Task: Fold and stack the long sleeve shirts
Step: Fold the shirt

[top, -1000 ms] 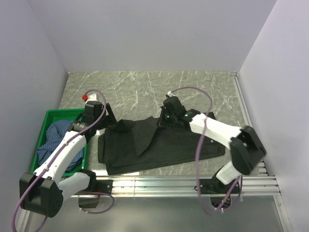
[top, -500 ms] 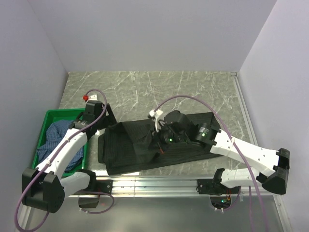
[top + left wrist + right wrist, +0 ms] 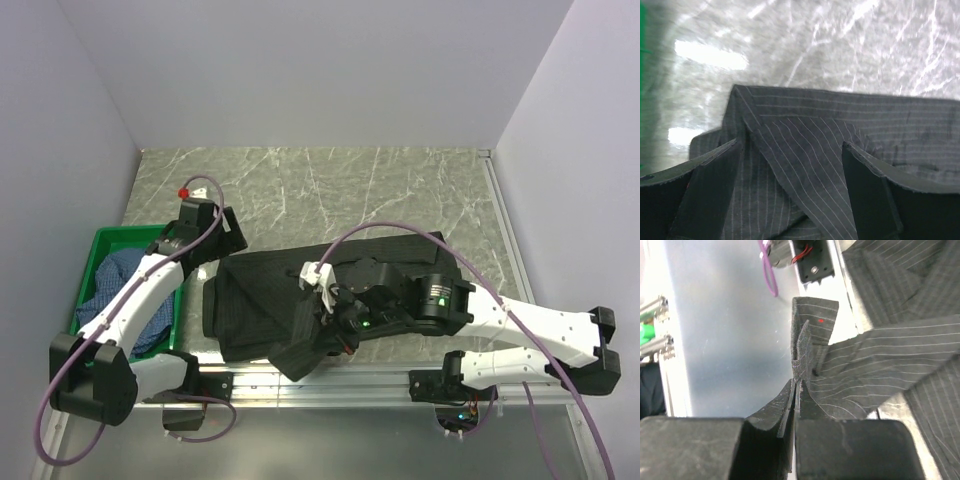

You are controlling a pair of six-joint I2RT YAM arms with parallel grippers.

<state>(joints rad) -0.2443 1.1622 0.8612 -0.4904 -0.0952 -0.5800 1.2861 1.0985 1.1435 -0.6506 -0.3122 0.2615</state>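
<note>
The black pinstriped shirt [image 3: 260,300] lies across the near middle of the table. My right gripper [image 3: 312,345] is shut on a flap of it [image 3: 880,365] and holds that flap over the table's near edge. My left gripper [image 3: 222,240] is open, its jaws standing to either side of the shirt's collar corner [image 3: 790,145], above the cloth. The blue checked shirt [image 3: 115,285] lies crumpled in the green crate [image 3: 118,238] at the left.
The aluminium rail [image 3: 400,378] runs along the near edge under my right gripper. Grey marble tabletop [image 3: 330,190] stretches behind the shirt. White walls close in the left, back and right sides.
My right gripper has pulled the shirt's cloth from the far middle toward the near edge, folding it over. My left gripper has shifted slightly by the collar.
</note>
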